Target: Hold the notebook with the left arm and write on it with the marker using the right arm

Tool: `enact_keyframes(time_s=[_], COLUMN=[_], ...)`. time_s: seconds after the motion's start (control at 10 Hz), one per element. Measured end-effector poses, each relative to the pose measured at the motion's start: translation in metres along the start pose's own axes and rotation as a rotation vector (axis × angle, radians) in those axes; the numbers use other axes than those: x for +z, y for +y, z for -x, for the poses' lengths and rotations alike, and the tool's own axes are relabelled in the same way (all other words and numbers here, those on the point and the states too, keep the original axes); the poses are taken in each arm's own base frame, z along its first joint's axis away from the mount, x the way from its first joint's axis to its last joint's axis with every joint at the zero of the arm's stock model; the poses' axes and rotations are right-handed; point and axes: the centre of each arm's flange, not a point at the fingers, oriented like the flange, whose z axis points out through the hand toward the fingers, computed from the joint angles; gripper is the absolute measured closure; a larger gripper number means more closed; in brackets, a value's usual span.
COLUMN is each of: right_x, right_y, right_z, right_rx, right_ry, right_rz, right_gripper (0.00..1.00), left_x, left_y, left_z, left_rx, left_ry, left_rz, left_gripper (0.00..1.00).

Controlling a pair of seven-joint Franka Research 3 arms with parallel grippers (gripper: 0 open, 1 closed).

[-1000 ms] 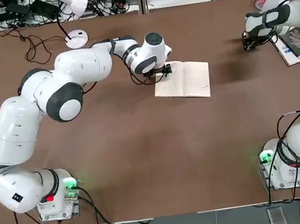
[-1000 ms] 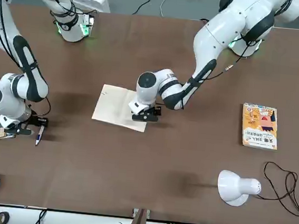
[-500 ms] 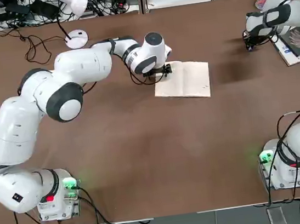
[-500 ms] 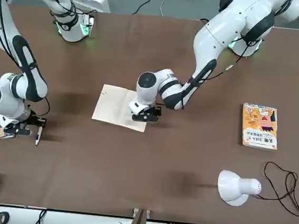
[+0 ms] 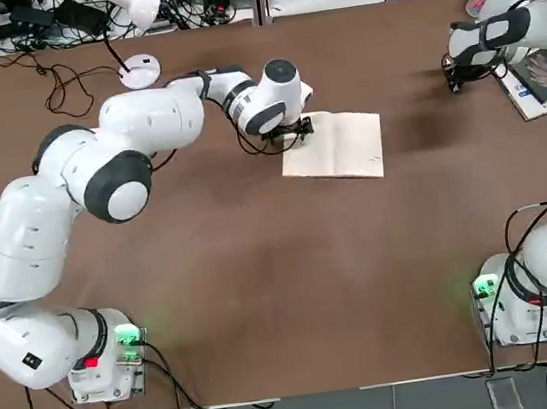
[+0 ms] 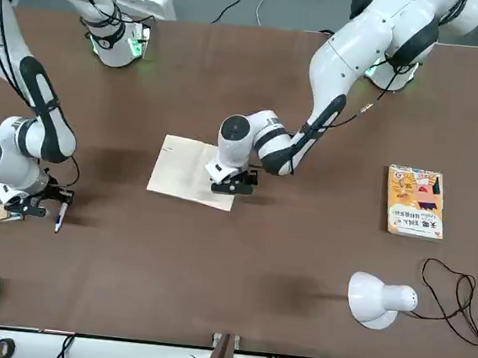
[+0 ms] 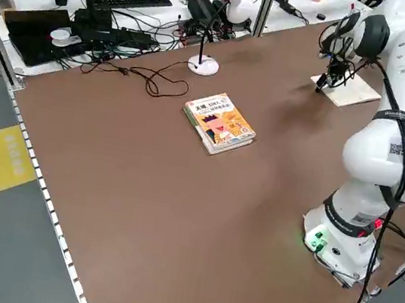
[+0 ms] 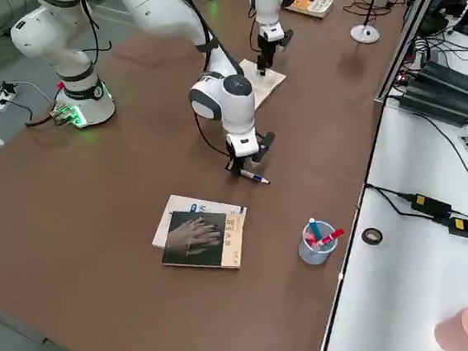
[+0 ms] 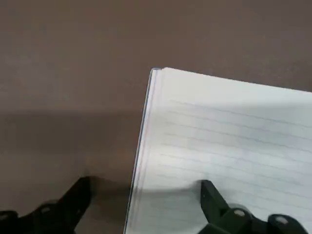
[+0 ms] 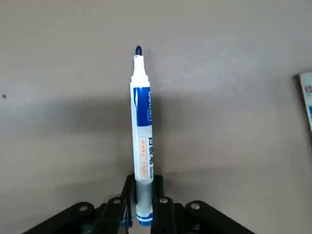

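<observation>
Marker clamped at far right of the top view; notebook pinned at centre.

Held the marker [image 10: 142, 141] tight between the right fingers [image 10: 161, 212], tip pointing away over bare worktop [image 5: 262, 267], beside the dark-covered book [image 8: 200, 239]. Pressed down on the far-left corner of the notebook [image 5: 338, 145] with the left fingers [image 9: 222, 209], spread wide across its edge, upper centre of the top view. Left the orange-yellow book [image 6: 415, 201] well apart at right of the front view.

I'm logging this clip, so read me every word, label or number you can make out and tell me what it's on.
Nothing can be quoted.
Orange-yellow book: cover characters too small to read.
Marker in the right tool: blue and orange label print blurred.
Left arm: small label, illegible.
Notebook: ruled lines only.
Dark-covered book: text too small.
</observation>
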Motion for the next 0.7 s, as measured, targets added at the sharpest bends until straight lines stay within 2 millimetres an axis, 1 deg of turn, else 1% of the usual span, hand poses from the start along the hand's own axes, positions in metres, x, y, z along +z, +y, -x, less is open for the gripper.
enact_keyframes(time_s=[0.1,0.2,0.4,0.5,0.7], right_x=[0.0,-0.001,-0.008,-0.013,-0.032], right_y=[-0.008,-0.02,-0.051,-0.067,-0.093], right_z=[0.001,0.002,0.006,0.01,0.014], right_rx=[0.039,0.08,0.148,0.182,0.248], right_ry=[-0.012,-0.041,-0.133,-0.191,-0.289], right_rz=[-0.011,-0.036,-0.106,-0.148,-0.229], right_gripper=[0.83,0.83,0.83,0.83,0.83], left_x=[0.0,0.0,0.0,0.0,0.0], left_y=[0.0,0.0,0.0,0.0,0.0], left_z=[0.0,0.0,0.0,0.0,0.0], left_rx=[0.0,0.001,0.001,0.001,0.001], left_ry=[0.0,0.0,0.0,0.0,0.0], left_rz=[0.0,0.0,0.0,0.0,0.0], left_gripper=[0.0,0.0,0.0,0.0,0.0])
